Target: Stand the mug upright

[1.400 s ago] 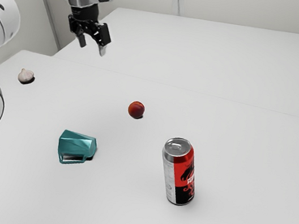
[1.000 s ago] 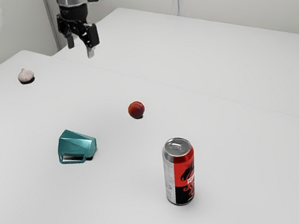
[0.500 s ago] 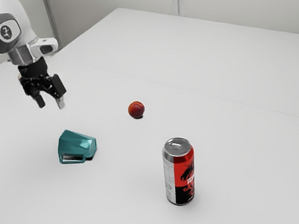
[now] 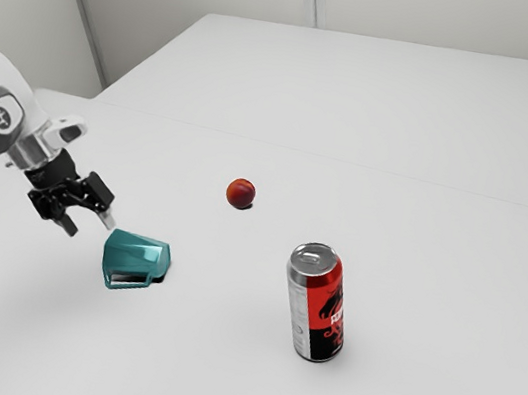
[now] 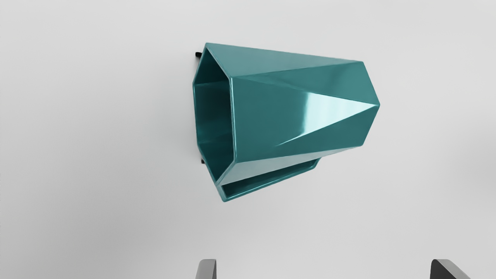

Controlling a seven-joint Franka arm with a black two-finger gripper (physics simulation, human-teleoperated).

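The mug (image 4: pixel 138 256) lies on its side on the table (image 4: pixel 435 267). Over in the exterior view, its mouth (image 5: pixel 213 116) points toward nine o'clock and its handle (image 5: pixel 271 183) toward six. From where I stand, the gripper (image 4: pixel 90 226) hangs near it, at the mug's ten o'clock in that view, tilted, its two fingers (image 5: pixel 207 269) spread well apart. The wrist view shows them clear of the mug, on the side where the handle is. Taking the mug as the dial's centre in the exterior view, the red ball (image 4: pixel 240 194) sits between one and two o'clock, and the can (image 4: pixel 316 308) stands upright at three, well apart from it.
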